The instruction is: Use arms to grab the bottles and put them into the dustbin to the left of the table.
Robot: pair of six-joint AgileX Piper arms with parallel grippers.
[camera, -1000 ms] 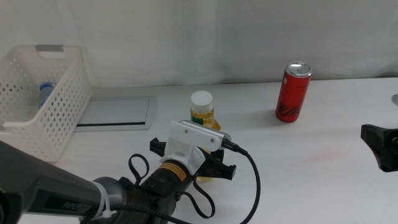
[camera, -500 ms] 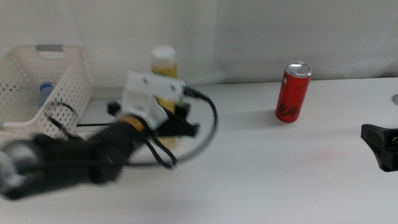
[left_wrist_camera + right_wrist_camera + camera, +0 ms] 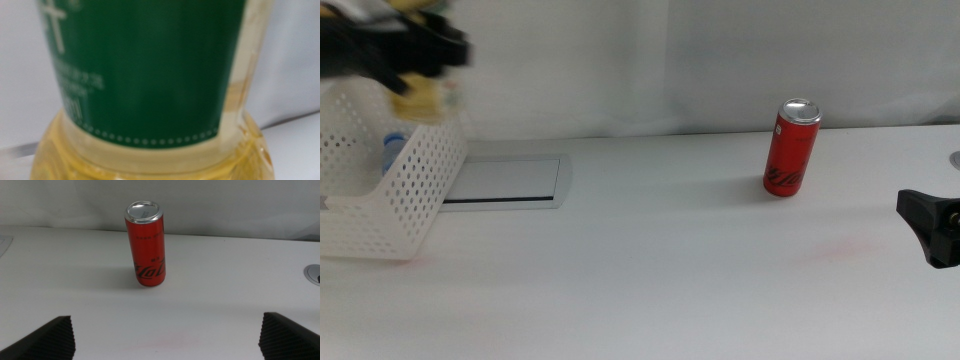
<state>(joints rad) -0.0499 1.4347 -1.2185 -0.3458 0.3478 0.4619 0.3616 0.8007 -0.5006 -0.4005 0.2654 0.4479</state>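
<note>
left gripper (image 3: 415, 50) holds the yellow bottle (image 3: 150, 90) over the dustbin (image 3: 390, 180)

it is a dark blur at the top left; its jaws stand partly open, stopped on the bottle. a small water bottle (image 3: 392, 150) lies inside the dustbin. the grey panel (image 3: 505, 180) is just beside it. the red can (image 3: 792, 147) stands upright on the table (image 3: 650, 270). the right gripper (image 3: 167, 330) waits at the right edge, jaws wide apart, empty.

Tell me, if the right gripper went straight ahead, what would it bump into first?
Probably the slim red can, standing upright on the white tabletop. It sits ahead of the open right gripper, slightly off the middle between its fingers, with nothing between.
</note>
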